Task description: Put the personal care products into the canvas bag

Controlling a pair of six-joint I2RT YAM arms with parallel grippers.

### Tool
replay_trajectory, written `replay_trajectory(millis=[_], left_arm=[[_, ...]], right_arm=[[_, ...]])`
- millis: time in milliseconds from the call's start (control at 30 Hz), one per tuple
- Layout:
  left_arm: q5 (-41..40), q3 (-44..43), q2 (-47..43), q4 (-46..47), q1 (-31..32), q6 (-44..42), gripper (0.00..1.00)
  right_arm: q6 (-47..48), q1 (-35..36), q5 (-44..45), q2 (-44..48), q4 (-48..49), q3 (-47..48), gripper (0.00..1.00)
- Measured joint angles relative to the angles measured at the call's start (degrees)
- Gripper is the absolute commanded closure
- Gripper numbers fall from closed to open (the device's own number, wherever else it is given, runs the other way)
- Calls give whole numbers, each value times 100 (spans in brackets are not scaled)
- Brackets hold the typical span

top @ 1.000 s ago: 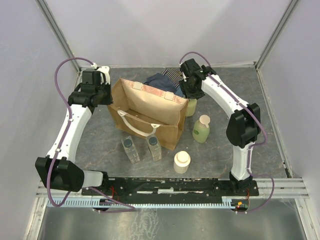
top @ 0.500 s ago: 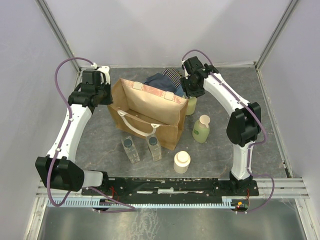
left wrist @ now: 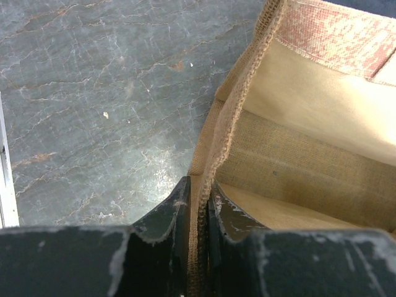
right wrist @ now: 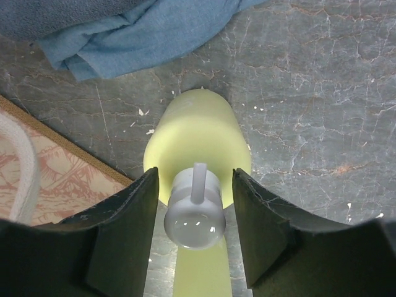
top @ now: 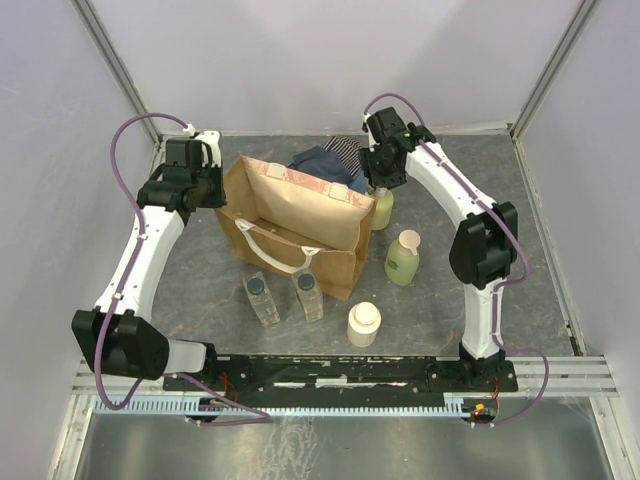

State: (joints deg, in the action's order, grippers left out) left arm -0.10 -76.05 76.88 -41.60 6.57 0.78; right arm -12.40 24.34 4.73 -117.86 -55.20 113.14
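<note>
My left tool (left wrist: 199,201) is pressed tight on the top edge of the canvas bag (top: 340,268). The brown cloth wall is pinched between its 2 fingers. From above, that pinch is at the bag's 9 o'clock end. The bag stands with its mouth open in the middle of the tabletop (top: 440,300), and a white handle (top: 275,255) hangs over its near wall.

My right tool (right wrist: 195,180) hangs over the far green bottle (right wrist: 198,133). Its 2 fingers are spread, 1 on each side of the bottle's white pump top (right wrist: 193,213). I see a thin gap on both sides, so the fingers are around the top and not squeezing it. This bottle stands on the tabletop at 2 o'clock from the bag, just beside the bag's end wall.

All 5 care things are outside the bag. The near green bottle (top: 402,260) stands at 4 o'clock from the bag, apart from it. The cream jar (top: 364,324) sits at 5 o'clock, close to my edge of the tabletop. The 2 clear bottles with dark caps, the left clear bottle (top: 262,298) and the right clear bottle (top: 309,296), are side by side at 6 o'clock, just in front of the bag's near wall.

A blue and striped cloth (right wrist: 142,31) lies at 12 o'clock behind the bag. Its blue edge comes near the far green bottle, but I cannot tell if they touch.
</note>
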Motion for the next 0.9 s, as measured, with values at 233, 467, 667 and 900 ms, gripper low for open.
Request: replay_trajectory(millis=[233, 467, 667, 900], left_arm=[[2, -9, 11, 2, 0, -2, 79], [13, -9, 11, 17, 0, -2, 80], [20, -9, 17, 24, 0, -2, 80], [74, -4, 48, 151, 0, -4, 80]], right_arm=[[-33, -11, 2, -39, -142, 35, 74], [17, -13, 52, -39, -282, 116, 99], [227, -13, 262, -297, -1462, 1486, 100], [321, -50, -149, 35, -1220, 2806, 99]])
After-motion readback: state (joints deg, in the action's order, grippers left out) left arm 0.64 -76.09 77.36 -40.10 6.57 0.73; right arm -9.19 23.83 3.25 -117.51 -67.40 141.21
